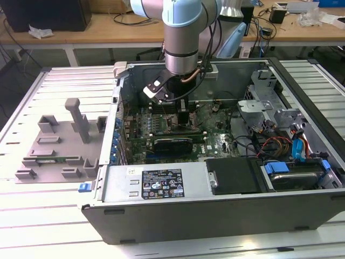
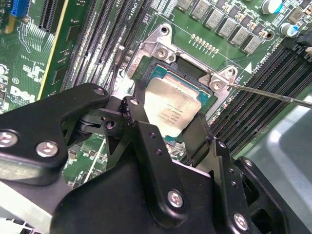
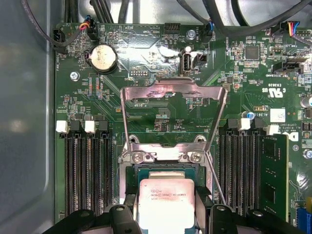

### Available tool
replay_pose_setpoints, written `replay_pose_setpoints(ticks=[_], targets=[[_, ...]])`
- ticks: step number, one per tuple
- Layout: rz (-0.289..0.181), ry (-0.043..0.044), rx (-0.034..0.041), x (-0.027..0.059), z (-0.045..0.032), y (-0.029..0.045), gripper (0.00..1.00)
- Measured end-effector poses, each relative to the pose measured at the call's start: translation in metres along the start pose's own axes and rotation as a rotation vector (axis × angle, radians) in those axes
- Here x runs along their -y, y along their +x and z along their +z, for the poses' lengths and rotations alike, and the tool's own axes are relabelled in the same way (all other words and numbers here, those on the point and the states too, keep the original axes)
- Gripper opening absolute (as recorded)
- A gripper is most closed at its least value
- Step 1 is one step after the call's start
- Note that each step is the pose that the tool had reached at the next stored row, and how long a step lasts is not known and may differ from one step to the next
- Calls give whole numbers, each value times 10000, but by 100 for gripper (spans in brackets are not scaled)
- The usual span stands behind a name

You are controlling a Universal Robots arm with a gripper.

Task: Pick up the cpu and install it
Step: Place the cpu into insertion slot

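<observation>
Inside one open computer case (image 1: pixel 215 216), one end effector (image 2: pixel 167 118) pinches one cpu (image 3: pixel 166 207) at one socket (image 2: pixel 163 46).

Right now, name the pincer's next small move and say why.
Probably ease the cpu straight down a touch: the pincer holds it by two edges right over the open socket, load plate flipped back, and it looks not quite seated.

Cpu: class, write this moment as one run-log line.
gripper: shut on cpu | cpu: at open socket | load plate: flipped open | seated: cannot tell
</observation>
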State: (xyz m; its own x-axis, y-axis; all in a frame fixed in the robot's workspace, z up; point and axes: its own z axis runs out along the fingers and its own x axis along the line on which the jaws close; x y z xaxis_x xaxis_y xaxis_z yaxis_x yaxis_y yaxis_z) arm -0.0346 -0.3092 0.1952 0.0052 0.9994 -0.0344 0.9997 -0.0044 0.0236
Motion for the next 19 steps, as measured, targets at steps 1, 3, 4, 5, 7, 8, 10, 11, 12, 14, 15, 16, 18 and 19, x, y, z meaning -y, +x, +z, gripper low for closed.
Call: replay_pose_setpoints(ticks=[1, 3, 4, 5, 7, 8, 10, 11, 12, 14, 15, 16, 18, 19], targets=[[0, 0, 0, 0, 1, 0, 55], [0, 0, 0, 0, 2, 0, 55], [0, -1, -1, 0, 2, 0, 55], [0, 0, -1, 0, 2, 0, 55], [1, -13, -20, -2, 9, 3, 55], [0, -10, -15, -2, 9, 3, 55], [0, -1, -1, 0, 4, 0, 62], [-10, -1, -2, 0, 4, 0, 62], [-19, -2, -2, 0, 2, 0, 62], [-40, -2, -2, 0, -14, 0, 62], [-44, -3, -2, -1, -30, -1, 62], [-45, -2, -2, -1, -48, -1, 62], [-46, -3, -3, -3, -124, -4, 62], [-46, -3, -2, -4, -161, -5, 62]])
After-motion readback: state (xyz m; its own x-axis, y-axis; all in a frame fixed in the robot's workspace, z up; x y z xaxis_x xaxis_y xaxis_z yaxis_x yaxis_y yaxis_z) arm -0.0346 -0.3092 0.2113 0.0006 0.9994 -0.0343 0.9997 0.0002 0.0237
